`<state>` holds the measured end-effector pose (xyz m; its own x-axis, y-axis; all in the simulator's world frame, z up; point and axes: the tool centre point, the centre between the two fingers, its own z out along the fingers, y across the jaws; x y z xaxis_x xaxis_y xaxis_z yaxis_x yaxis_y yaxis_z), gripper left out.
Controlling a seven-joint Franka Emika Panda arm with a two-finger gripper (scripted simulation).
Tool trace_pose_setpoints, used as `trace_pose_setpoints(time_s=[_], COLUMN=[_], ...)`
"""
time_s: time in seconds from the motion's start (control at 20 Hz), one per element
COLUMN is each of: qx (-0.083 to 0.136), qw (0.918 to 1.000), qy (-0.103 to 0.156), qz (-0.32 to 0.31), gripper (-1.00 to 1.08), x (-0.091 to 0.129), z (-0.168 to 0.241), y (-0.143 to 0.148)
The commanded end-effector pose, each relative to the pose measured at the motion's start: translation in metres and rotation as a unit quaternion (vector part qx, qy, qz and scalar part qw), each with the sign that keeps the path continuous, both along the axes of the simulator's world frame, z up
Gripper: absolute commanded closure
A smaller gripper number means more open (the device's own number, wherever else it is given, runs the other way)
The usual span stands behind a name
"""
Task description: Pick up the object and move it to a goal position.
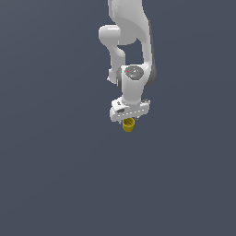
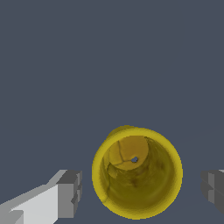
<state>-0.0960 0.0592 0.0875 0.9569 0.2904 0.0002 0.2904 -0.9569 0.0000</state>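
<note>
The object point(image 2: 137, 172) is a small yellow-gold cup. In the wrist view I look straight down into its open mouth and see a tiny hole in its base. My gripper point(image 2: 141, 192) is open and straddles the cup. One grey fingertip point(image 2: 70, 193) stands on one side and the other fingertip point(image 2: 213, 190) on the opposite side. A narrow gap separates each from the cup's rim. In the exterior view the object point(image 1: 128, 125) shows just beneath the white hand point(image 1: 129, 109), and the fingers are hard to make out there.
The white arm point(image 1: 131, 41) comes down from the top of the exterior view. A plain dark grey-blue surface point(image 1: 55, 175) fills the rest of both views.
</note>
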Motion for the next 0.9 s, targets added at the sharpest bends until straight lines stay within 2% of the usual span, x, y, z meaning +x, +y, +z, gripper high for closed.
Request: trace_pose_setpoints(time_s=[0.0, 0.55, 0.6, 0.85], qx=[0.0, 0.0, 0.0, 0.0], qw=[1.0, 1.0, 1.0, 1.0], qy=[0.0, 0.0, 0.0, 0.0], qz=[0.0, 0.002, 0.002, 0.002], gripper=[-0.92, -0.92, 1.08, 1.08], x=[-0.001, -0.001, -0.001, -0.001], z=[-0.009, -0.041, -0.041, -0.041], y=[0.0, 0.0, 0.0, 0.0])
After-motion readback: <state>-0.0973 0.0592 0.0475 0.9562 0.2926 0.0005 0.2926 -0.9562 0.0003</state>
